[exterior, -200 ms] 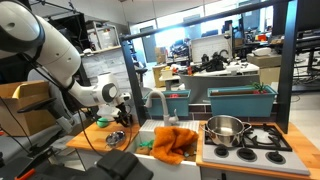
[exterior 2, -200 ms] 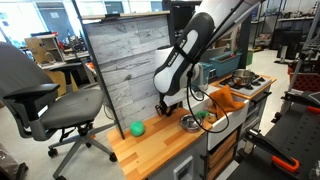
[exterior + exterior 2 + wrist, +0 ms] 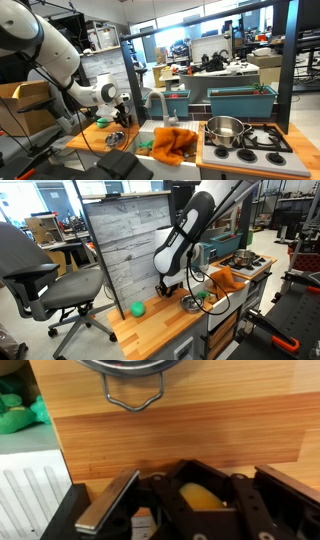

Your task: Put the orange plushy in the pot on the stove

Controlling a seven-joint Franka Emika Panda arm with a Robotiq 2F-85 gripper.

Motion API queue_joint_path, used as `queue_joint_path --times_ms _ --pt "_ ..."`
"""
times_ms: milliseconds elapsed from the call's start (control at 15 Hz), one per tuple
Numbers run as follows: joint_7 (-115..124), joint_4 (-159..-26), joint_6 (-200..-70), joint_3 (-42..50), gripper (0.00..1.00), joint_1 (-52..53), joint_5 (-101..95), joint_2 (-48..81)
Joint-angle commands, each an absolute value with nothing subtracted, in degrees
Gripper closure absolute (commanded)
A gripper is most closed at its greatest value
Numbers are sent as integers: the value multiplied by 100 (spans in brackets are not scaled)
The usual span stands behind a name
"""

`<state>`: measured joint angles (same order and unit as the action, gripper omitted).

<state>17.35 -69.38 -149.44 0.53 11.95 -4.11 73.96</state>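
The orange plushy (image 3: 175, 141) lies crumpled in the sink area beside the stove; it also shows in an exterior view (image 3: 228, 277). The steel pot (image 3: 225, 127) stands on the stove (image 3: 262, 141) and also shows in an exterior view (image 3: 243, 258). My gripper (image 3: 122, 112) hangs low over the wooden counter, well away from the plushy, as an exterior view (image 3: 165, 289) also shows. In the wrist view the gripper (image 3: 198, 474) has its jaws nearly closed. A yellow-orange rounded thing (image 3: 200, 497) shows between its linkages; I cannot tell what it is.
A small metal bowl with a wire handle (image 3: 132, 398) sits on the counter just ahead of the gripper. A green ball (image 3: 137, 308) lies on the counter (image 3: 150, 330). A green thing (image 3: 20, 412) lies by the white sink edge. A wooden panel (image 3: 120, 240) backs the counter.
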Motion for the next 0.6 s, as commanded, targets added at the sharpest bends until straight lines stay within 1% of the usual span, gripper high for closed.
queue_joint_path --times_ms 0,333,400,467,533 --pt "2208 -6985 -14744 721 98 1404 -408 7559" --pt "2024 -7463 -14904 569 98 1221 -574 7423" --pt "1963 -7363 -14869 578 66 1235 -615 7483" --pt "2143 -7233 -15242 752 64 1363 -693 7575" --pt "2049 -7181 -15472 614 59 1268 -627 7589"
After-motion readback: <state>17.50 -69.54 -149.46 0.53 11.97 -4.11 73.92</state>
